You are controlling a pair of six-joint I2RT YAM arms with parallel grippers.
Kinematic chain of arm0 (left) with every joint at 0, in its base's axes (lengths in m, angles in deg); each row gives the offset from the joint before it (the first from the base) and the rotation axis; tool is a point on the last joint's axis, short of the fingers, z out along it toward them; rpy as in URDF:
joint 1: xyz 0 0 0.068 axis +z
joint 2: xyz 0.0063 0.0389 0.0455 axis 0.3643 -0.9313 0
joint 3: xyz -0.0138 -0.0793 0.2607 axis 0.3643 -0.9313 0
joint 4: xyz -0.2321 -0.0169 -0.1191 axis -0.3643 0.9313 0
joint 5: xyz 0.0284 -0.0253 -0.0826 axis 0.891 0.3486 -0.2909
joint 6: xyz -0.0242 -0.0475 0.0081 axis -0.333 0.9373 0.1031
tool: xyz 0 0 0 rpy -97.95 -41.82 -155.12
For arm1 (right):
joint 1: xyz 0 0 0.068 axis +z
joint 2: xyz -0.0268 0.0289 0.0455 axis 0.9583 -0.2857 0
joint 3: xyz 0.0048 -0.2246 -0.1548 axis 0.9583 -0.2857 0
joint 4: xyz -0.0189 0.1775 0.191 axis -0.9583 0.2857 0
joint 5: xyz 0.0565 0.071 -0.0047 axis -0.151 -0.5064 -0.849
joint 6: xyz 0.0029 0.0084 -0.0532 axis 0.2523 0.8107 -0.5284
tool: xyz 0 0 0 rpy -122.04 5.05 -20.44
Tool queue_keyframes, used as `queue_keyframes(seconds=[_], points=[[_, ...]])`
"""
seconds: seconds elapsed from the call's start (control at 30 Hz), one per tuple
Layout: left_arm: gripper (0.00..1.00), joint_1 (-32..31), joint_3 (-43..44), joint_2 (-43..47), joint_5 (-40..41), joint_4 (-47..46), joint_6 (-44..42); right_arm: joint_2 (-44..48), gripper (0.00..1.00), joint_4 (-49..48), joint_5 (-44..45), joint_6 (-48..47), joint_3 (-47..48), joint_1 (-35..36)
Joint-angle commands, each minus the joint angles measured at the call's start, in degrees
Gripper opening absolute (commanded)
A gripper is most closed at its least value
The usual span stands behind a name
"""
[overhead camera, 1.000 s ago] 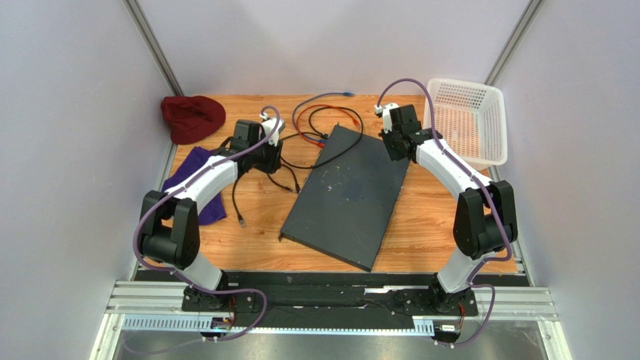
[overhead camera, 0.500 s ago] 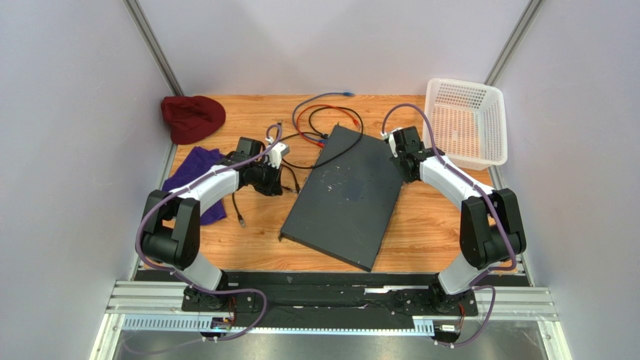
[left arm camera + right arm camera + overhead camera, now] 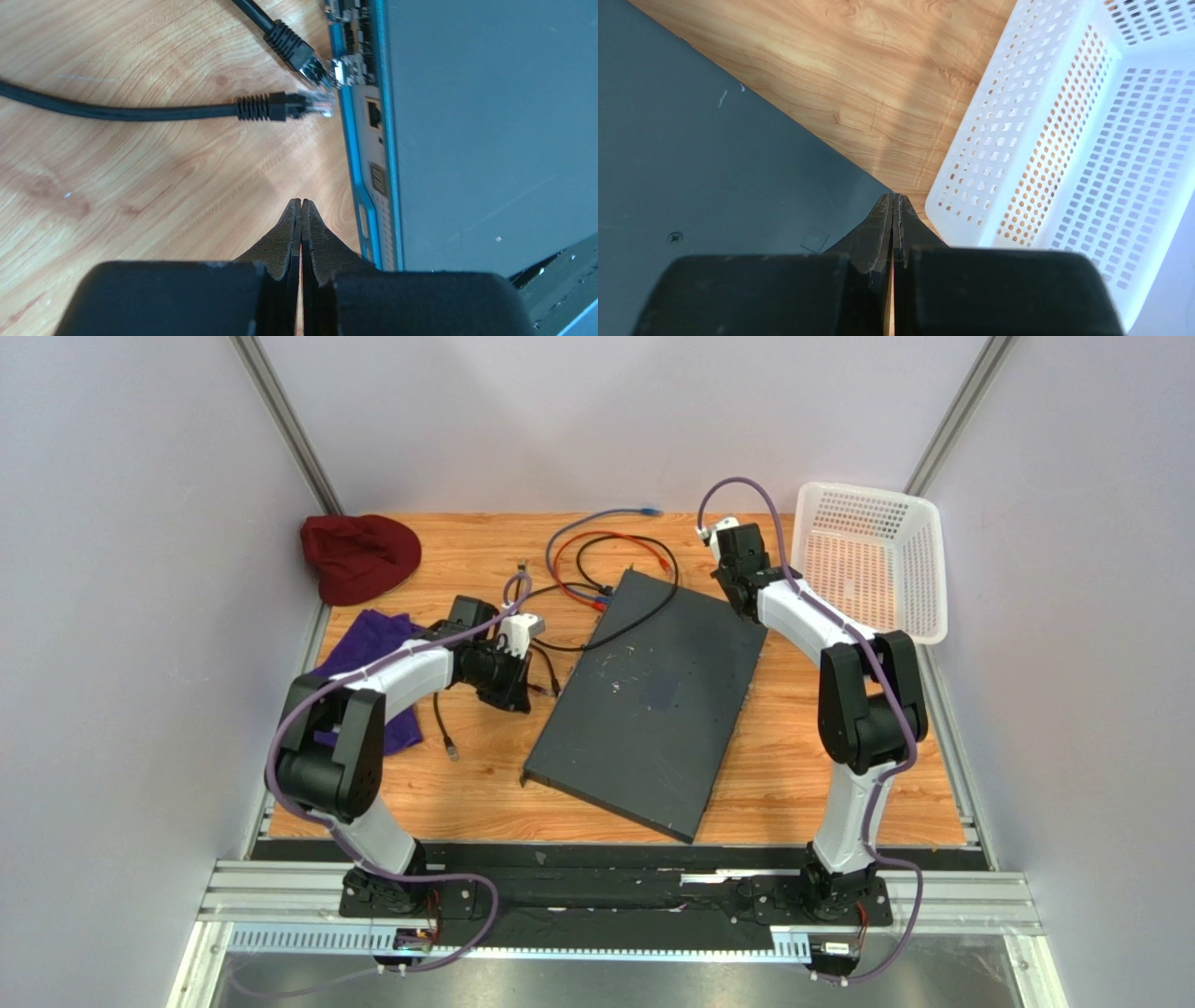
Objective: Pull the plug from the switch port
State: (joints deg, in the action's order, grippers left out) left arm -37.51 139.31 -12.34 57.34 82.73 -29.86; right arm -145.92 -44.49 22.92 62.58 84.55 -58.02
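The switch (image 3: 645,700) is a flat dark grey slab lying askew mid-table. Its blue-trimmed port face (image 3: 358,140) runs up the right of the left wrist view. One black plug (image 3: 303,57) reaches that face at a port. A second black plug (image 3: 277,108) lies on the wood, its clear tip just short of the face. My left gripper (image 3: 302,203) is shut and empty, low over the wood beside the port face (image 3: 516,686). My right gripper (image 3: 894,197) is also shut and empty, above the switch's (image 3: 703,161) far right edge (image 3: 744,591).
A white mesh basket (image 3: 870,560) stands at the far right, close beside my right gripper (image 3: 1074,140). Red, blue and black cables (image 3: 603,546) loop behind the switch. A maroon hat (image 3: 359,555) and a purple cloth (image 3: 368,647) lie at the far left.
Both grippers have shut on nothing. The left one came down beside the switch's port face. The right arm dipped toward the switch, then drew back to its far corner.
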Motion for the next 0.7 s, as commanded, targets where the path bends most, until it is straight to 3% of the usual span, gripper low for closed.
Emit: queue_keyframes(seconds=[0.0,0.17,0.33,0.5,0.67], points=[[0.00,-0.2,4.6,-4.4,-1.6,1.3,0.6,0.9,0.00,0.1,3.0,-1.0,0.3,-1.2],[0.00,-0.8,3.6,-3.0,-3.1,0.6,0.4,10.3,0.00,2.2,3.9,1.6,-13.1,0.2],[0.00,-1.8,2.1,-2.5,-1.4,2.5,2.7,13.1,0.00,2.4,2.8,1.0,-19.2,0.6],[0.00,-2.6,4.7,-5.3,-0.8,7.6,2.5,6.8,0.00,3.6,-0.5,0.2,-15.4,1.1],[0.00,-2.8,7.3,-8.5,-2.7,12.2,1.8,-6.7,0.00,12.2,-1.3,1.6,-0.9,2.8]])
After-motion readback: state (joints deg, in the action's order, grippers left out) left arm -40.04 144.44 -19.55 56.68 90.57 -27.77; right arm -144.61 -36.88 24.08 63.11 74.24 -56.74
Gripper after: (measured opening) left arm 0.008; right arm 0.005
